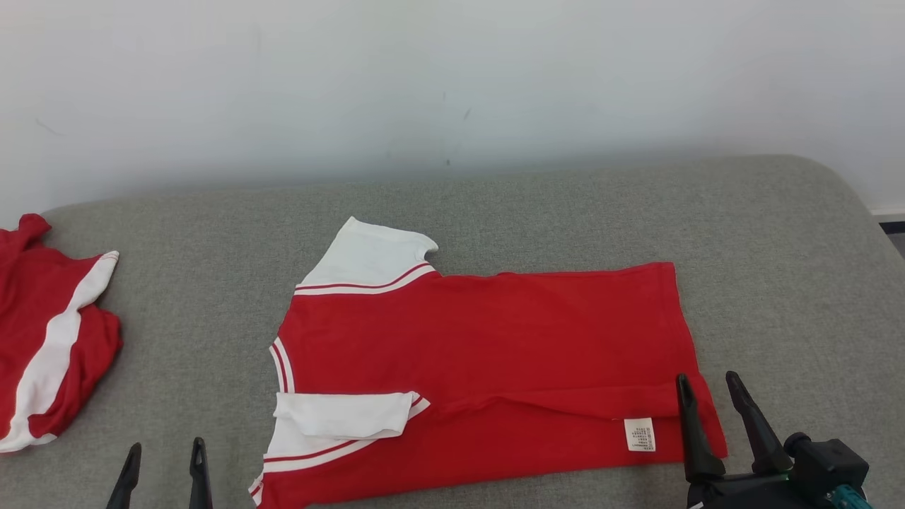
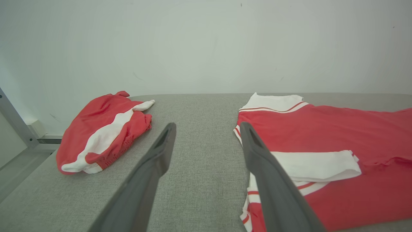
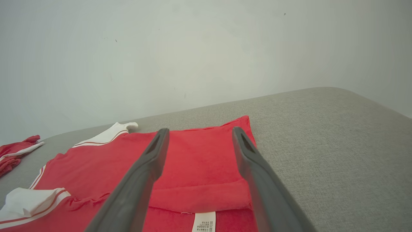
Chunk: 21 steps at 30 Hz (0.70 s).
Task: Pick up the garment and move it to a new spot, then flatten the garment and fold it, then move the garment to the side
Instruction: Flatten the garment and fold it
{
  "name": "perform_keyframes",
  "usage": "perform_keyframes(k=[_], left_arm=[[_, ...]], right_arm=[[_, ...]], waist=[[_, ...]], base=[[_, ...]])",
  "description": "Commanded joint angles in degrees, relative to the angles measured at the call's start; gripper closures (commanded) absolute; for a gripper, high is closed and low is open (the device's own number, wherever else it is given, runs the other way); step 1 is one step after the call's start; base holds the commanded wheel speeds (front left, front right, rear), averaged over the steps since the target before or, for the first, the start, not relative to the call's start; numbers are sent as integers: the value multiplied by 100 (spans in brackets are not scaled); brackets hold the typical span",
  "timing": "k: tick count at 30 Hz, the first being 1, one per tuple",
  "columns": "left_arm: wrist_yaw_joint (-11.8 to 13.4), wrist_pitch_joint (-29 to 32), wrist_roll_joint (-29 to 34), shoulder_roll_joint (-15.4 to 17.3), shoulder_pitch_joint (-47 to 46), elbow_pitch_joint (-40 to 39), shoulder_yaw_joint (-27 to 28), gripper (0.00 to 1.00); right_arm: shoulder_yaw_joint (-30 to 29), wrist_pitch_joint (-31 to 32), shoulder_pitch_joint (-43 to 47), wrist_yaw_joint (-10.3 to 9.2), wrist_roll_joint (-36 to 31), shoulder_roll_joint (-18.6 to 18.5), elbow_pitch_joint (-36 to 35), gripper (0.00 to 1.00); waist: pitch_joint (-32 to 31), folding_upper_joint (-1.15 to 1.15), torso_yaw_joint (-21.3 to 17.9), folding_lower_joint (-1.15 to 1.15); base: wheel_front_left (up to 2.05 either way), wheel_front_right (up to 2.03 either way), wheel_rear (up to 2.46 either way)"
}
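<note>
A red garment (image 1: pixel 488 339) with white sleeves lies spread on the grey surface, neck to the left, hem to the right. Its near long edge is folded over, with a white sleeve (image 1: pixel 343 415) turned in and a white label (image 1: pixel 639 434) showing. It also fills the right of the left wrist view as the garment (image 2: pixel 338 138) and the lower left of the right wrist view as the garment (image 3: pixel 199 164). My left gripper (image 1: pixel 166 447) is open at the bottom left, just left of the collar end. My right gripper (image 1: pixel 707 378) is open over the hem corner beside the label, holding nothing.
A second red and white garment (image 1: pixel 49 332) lies bunched at the left edge of the grey padded surface (image 1: pixel 778 283). A pale wall (image 1: pixel 452 85) stands behind. The surface curves off at the far right corner. Bare grey surface lies right of the hem.
</note>
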Motion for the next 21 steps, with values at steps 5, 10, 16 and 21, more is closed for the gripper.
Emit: perform_keyframes(k=[5, 10, 16, 21], left_arm=[[-32, -17, 80, -42, 82, -25, 112, 0], [-47, -18, 112, -109, 107, -26, 184, 0], [-94, -18, 116, -135, -179, 17, 207, 0], [-142, -18, 92, 87, -758, 176, 118, 0]], right_arm=[[41, -25, -30, -14, -64, 52, -4, 0], [75, -26, -43, -14, -65, 49, 20, 0], [28, -18, -307, -14, 8, 10, 282, 0], [-67, 79, -923, -14, 93, -91, 680, 0]], waist=[[-1, 0, 13, 0], [18, 0, 18, 0], [158, 0, -37, 0], [402, 0, -111, 0]], base=[[0, 0, 0], [0, 0, 0], [0, 0, 0], [0, 0, 0]])
